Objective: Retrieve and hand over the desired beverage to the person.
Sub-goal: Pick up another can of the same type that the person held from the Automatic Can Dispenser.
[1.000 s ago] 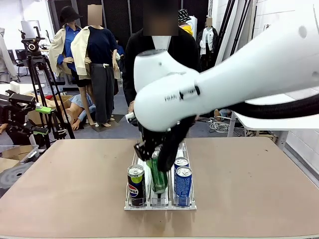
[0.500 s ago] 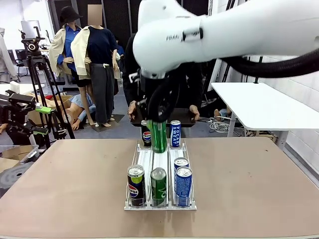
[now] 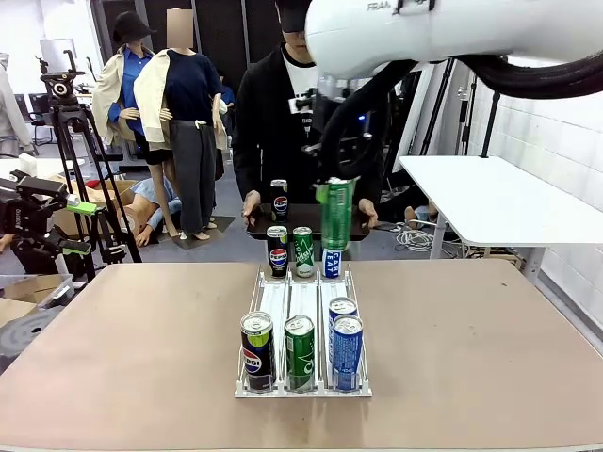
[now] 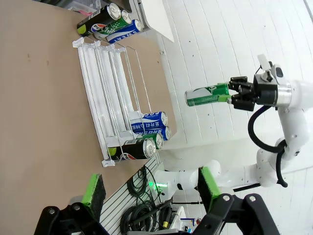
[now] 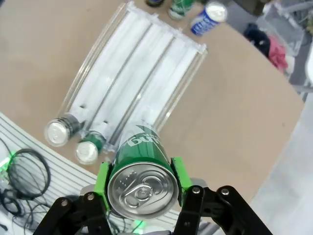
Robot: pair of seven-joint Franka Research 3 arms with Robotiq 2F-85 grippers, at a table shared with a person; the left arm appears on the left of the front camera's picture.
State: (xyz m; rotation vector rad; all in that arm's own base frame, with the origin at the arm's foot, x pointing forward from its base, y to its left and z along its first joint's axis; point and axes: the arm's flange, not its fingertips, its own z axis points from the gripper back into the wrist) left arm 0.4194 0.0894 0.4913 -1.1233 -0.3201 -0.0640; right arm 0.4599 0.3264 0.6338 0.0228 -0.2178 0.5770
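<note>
A green can [image 3: 335, 214], gripped upright by the closed right hand [image 3: 337, 181] high above the rack [image 3: 303, 299], is best carried level toward the person [image 3: 283, 113]; the left hand [image 4: 151, 188] is held open.

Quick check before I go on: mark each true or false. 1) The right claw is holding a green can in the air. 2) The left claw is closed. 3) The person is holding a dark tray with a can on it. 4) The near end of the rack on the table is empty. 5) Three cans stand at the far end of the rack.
1) True: the right claw grips the green can above the table.
2) False: the left claw is open, holding nothing.
3) True: the person holds a tray bearing a can.
4) False: the rack has four cans at its near end.
5) True.
</note>
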